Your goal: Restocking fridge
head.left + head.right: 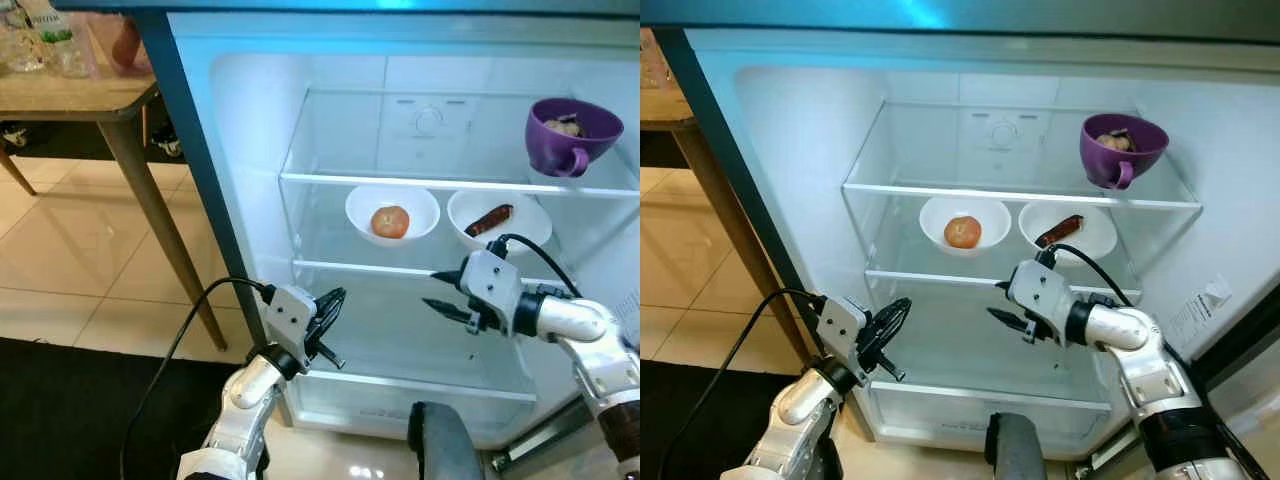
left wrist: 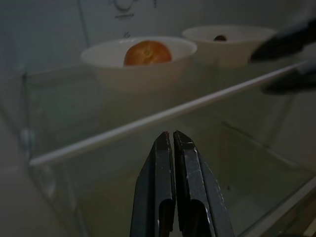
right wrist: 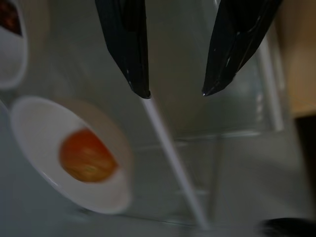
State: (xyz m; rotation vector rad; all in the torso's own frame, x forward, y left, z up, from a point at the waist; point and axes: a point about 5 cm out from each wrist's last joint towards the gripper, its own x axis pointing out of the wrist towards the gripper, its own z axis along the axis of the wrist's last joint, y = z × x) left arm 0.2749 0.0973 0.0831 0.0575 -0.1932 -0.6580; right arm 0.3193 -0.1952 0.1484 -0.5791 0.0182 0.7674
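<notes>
**Fridge open, both grippers empty at the lower shelf**

Fridge, white inside with glass shelves, stood open before you, its dark blue edge on the left. Beside it, to your left, was a wooden table with a pale top on the tiled floor. On the top shelf sat a purple handled cup with something pale in it. On the middle shelf two white bowls stood side by side: one held a round orange-red fruit, the other a dark brown sausage-like piece. Your right gripper hovered just below that shelf's front edge, fingers spread apart and holding nothing. Your left gripper hung lower, at the fridge's left front, its fingers pressed together with nothing between them.
</notes>
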